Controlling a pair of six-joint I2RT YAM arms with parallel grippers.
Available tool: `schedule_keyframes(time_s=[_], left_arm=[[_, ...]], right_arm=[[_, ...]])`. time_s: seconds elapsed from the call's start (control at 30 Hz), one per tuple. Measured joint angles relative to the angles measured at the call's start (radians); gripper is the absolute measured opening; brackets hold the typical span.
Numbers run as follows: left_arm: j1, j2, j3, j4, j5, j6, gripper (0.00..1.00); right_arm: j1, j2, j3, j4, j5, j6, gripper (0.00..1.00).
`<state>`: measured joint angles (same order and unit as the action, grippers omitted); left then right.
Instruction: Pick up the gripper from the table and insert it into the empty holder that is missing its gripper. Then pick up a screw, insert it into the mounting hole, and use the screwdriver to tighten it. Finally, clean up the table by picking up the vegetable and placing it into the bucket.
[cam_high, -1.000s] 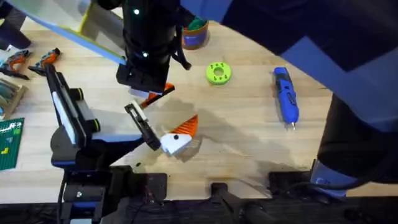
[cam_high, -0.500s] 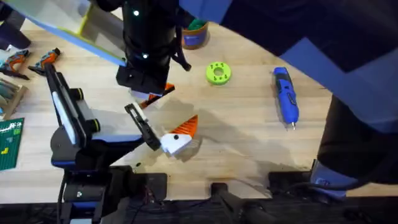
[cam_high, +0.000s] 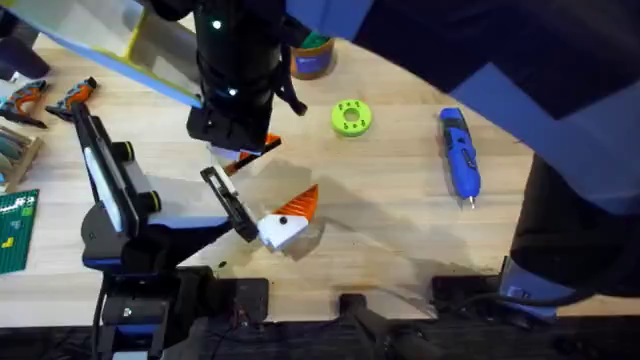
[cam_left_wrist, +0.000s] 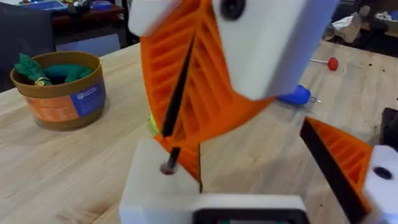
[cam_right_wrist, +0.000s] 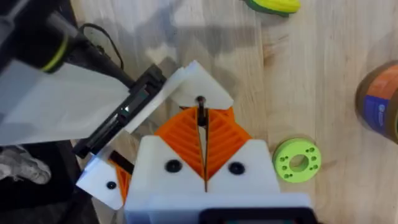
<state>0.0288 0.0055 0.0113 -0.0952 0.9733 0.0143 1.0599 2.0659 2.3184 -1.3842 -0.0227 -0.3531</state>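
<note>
My left gripper lies open well above the table. One finger is the white holder; the other is a white block with an orange wedge. An orange strip shows at the holder's inner edge. My right gripper hangs right above the holder, shut on a thin black screw whose tip meets the holder's hole. The blue screwdriver lies at the right. The bucket stands at the back. The yellow-green vegetable lies on the wood.
A lime-green disc with holes sits between bucket and screwdriver. A red-handled rod lies farther back. Orange-handled pliers and a green board crowd the left edge. My right arm crosses the overhead view as a large dark shape.
</note>
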Motion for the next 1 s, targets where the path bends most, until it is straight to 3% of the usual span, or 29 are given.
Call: schedule_keyframes(time_s=[1.0], left_arm=[[0.0,0.0,0.0,0.0,0.0,0.0,0.985]], right_arm=[[0.0,0.0,0.0,0.016,0.006,0.001,0.007]])
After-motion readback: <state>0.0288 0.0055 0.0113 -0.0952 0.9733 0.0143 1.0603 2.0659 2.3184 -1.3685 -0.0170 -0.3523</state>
